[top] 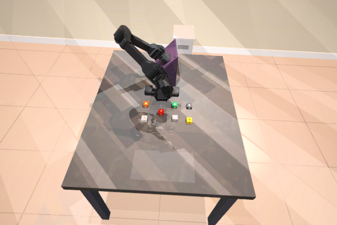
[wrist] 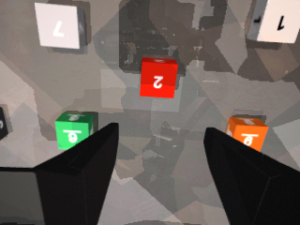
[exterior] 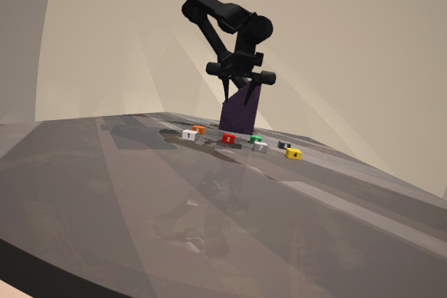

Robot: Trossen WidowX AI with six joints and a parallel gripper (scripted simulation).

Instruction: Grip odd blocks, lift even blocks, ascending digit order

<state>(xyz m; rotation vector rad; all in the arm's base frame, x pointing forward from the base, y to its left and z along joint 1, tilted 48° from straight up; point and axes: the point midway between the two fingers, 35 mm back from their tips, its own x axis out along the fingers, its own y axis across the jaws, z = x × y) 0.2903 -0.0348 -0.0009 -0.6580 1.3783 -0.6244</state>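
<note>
My gripper [exterior: 236,102] [wrist: 161,132] is open and empty, raised above the table behind the red 2 block [top: 161,112] [exterior: 228,139] [wrist: 158,80]. The white 1 block [top: 144,118] [exterior: 189,135] [wrist: 279,21] and pale grey 7 block [top: 175,117] [exterior: 260,147] [wrist: 57,25] sit either side of it, slightly nearer the front. The yellow 4 block [top: 189,120] [exterior: 293,153] is front right. The orange block [top: 146,104] [exterior: 198,129] [wrist: 248,132] appears to show 6, the green block [top: 174,105] [exterior: 255,139] [wrist: 74,131] 9. The black block's [top: 189,106] [exterior: 283,144] digit is unclear.
The purple stand [top: 171,67] [exterior: 239,112] rises behind the blocks. The dark table [top: 217,173] [exterior: 90,215] carries all the blocks, with shadows and reflections across its top. A pale cabinet [top: 184,32] stands beyond the table's back edge.
</note>
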